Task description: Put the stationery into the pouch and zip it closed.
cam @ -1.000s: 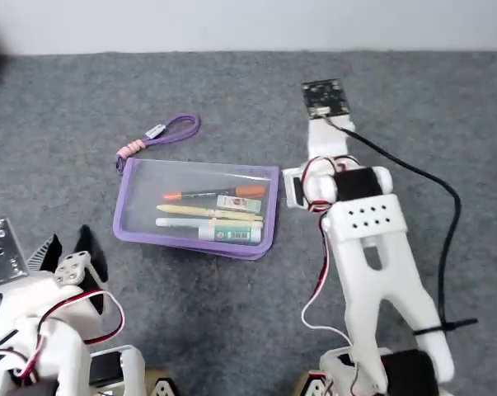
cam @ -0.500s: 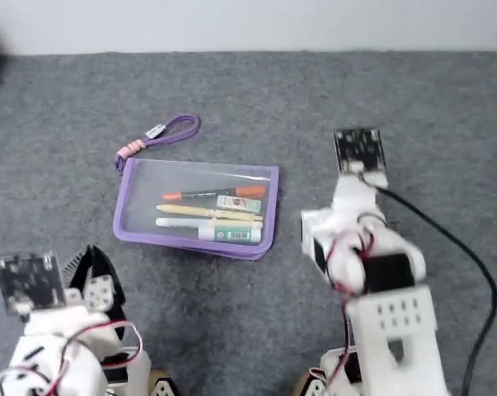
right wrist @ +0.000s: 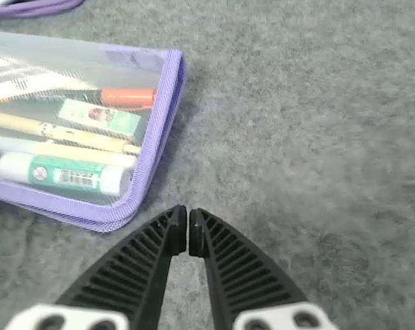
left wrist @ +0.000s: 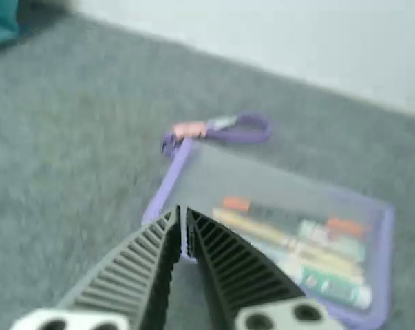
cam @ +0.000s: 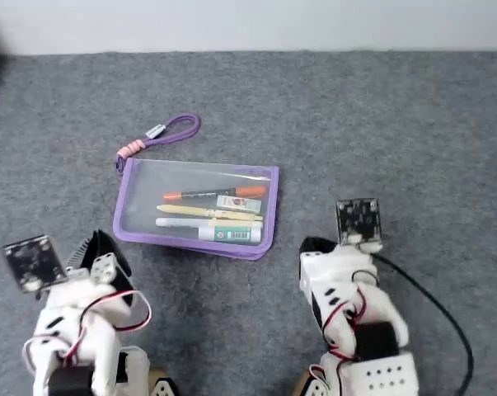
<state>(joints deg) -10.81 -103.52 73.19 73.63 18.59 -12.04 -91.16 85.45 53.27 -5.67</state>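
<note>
Pouch flat; left end effector, right end effector near edges.

The right wrist view cuts the pouch off at its edge and leaves a sliver of strap, the left wrist view blurs the stationery inside, the left arm and right arm run off the high view's edge, and whether the pouch is zipped is too small to tell.
</note>
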